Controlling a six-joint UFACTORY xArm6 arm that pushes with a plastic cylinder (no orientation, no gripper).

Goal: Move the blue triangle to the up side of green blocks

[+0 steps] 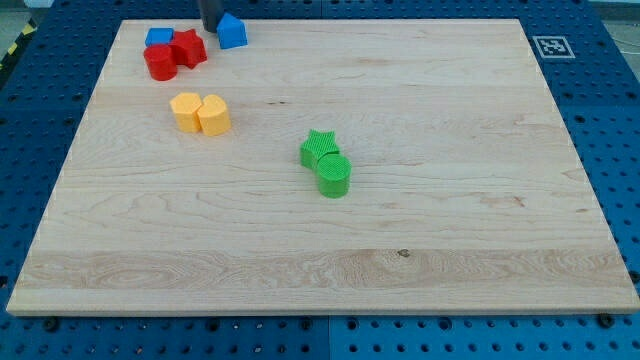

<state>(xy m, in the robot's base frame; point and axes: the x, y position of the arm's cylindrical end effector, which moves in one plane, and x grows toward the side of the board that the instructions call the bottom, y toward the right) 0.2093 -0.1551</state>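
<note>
The blue triangle (232,31) lies near the board's top edge, left of centre. My tip (210,28) is a dark rod coming down from the view's top, just left of the blue triangle and touching or almost touching it. The green star (319,148) and the green cylinder (334,174) sit together near the board's middle, the cylinder just below and right of the star. They are well below and to the right of the blue triangle.
A blue cube (158,38), a red star (188,47) and a red cylinder (160,62) cluster at the top left. Two yellow blocks (200,112) sit below them. A marker tag (551,46) is at the board's top right corner.
</note>
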